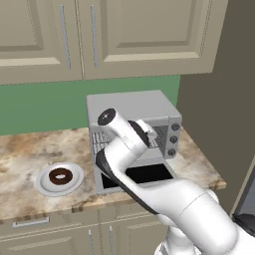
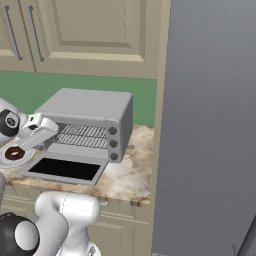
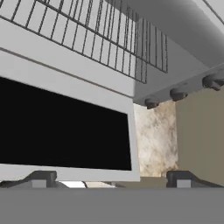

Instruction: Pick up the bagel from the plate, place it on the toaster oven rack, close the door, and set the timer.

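Observation:
The dark brown bagel (image 1: 60,176) lies in the middle of the round light plate (image 1: 43,185) on the counter, left of the toaster oven (image 1: 132,107). The oven's door (image 1: 144,174) hangs open and lies flat, black glass up. Inside, the silver wire rack (image 3: 100,35) is bare. My gripper (image 3: 111,180) hovers above the open door (image 3: 61,127), in front of the cavity, open with nothing between its fingers. In the right base view the hand (image 2: 40,130) sits just above and right of the bagel (image 2: 14,152) and apart from it.
Three dark knobs (image 1: 173,139) run down the oven's right side. A tall grey panel (image 2: 215,125) stands right of the counter. Upper cabinets (image 1: 99,35) hang above the green backsplash. The marble counter (image 1: 20,154) runs on to the left of the plate.

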Available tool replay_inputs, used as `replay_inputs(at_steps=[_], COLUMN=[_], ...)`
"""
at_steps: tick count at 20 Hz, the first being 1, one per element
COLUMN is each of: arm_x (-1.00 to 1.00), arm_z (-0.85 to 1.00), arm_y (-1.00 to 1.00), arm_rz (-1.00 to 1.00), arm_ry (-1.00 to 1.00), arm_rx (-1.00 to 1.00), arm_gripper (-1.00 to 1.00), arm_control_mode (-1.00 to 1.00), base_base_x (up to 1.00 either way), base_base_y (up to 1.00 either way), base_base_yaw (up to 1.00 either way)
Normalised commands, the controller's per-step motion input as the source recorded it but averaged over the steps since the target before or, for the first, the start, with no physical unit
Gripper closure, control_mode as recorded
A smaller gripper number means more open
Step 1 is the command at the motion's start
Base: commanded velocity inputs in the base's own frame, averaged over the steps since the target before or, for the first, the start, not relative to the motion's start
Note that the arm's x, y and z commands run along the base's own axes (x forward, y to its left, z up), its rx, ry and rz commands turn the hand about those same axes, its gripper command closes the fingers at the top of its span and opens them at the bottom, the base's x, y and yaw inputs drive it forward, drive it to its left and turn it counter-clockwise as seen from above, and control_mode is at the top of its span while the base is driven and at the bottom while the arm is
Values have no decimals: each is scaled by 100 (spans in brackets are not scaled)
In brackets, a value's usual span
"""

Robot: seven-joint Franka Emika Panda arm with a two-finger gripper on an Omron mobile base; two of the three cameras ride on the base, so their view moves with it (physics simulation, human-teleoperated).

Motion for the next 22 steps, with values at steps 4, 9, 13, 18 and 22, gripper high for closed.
replay_inputs(at_steps=[4,9,13,18,22], arm_x=[25,41,41,19,27], arm_z=[-27,-23,-24,-21,-15], arm_y=[14,9,11,16,21], arm_rz=[2,6,7,10,9], arm_ry=[-1,-2,-8,-25,-22], arm_rx=[-9,-7,-5,-4,-4], arm_gripper=[-100,-100,-100,-100,-100], arm_control_mode=[-100,-100,-100,-100,-100], base_base_x=[0,0,0,0,0], base_base_y=[0,0,0,0,0], base_base_yaw=[0,0,0,0,0])
